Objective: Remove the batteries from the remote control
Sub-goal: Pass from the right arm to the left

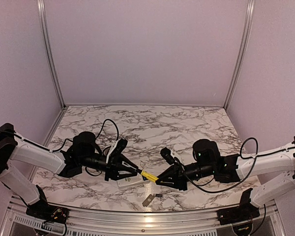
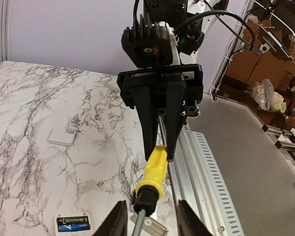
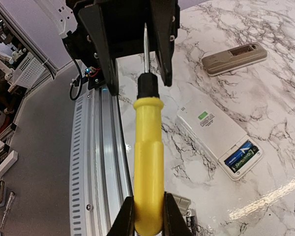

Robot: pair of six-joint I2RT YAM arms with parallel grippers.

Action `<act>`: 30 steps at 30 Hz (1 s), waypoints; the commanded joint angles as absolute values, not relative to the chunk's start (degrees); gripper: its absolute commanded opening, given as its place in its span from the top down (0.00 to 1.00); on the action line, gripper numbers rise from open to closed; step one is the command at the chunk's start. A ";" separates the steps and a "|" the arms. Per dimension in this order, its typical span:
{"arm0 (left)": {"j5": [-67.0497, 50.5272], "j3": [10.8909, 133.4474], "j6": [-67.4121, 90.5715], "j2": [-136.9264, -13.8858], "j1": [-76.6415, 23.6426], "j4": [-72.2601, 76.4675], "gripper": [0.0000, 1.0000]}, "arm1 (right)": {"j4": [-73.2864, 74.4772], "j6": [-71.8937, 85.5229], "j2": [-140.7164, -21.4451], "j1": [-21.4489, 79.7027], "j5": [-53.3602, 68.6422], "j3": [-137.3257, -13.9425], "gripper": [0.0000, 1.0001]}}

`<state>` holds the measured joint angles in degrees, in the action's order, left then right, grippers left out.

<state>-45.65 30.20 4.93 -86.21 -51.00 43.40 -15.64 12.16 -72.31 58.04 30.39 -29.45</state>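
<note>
The remote (image 3: 209,125) has its cover (image 1: 148,200) off, but a blue battery (image 3: 242,156) sits in the open compartment, so I judge the unloading unfinished. The right end effector (image 3: 147,216) clamps the screwdriver (image 3: 147,147) by its handle. The left end effector (image 2: 147,221) is spread wide around its shaft.

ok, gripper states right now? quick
left gripper: open, fingers either side of the screwdriver shaft.
right gripper: closed on the screwdriver's yellow handle.

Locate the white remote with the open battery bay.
Top view: the white remote lies near the table front edge, just beneath the left gripper and the screwdriver, with the grey cover plate to its lower right.
</note>
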 commanded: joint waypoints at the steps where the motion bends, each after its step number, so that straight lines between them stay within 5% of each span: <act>1: -48.89 31.77 4.81 -86.84 -51.06 43.49 0.50 | -15.78 12.19 -72.33 58.62 29.83 -32.16 1.00; 4: -50.11 32.29 5.23 -87.82 -51.06 43.84 0.39 | -15.86 12.04 -72.53 58.88 29.99 -32.55 1.00; 8: -51.11 33.40 5.87 -89.37 -51.15 43.85 0.40 | -15.64 11.59 -72.75 58.97 29.97 -33.08 1.00; 14: -51.21 33.89 7.26 -90.20 -51.17 45.18 0.66 | -15.24 11.29 -73.25 59.19 30.01 -33.55 1.00; 20: -51.41 33.58 8.00 -90.32 -51.24 46.23 0.70 | -15.24 11.10 -74.43 59.50 30.39 -33.90 1.00; 24: -51.31 33.49 8.27 -90.79 -51.24 46.72 1.00 | -14.99 10.74 -74.87 59.59 30.09 -34.18 1.00; 30: -49.49 32.05 9.81 -89.46 -51.33 49.00 1.00 | -14.82 10.73 -73.95 59.63 26.56 -34.72 0.98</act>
<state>-50.92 32.67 8.60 -90.15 -50.92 45.19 -14.59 11.11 -74.26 59.20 30.15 -32.01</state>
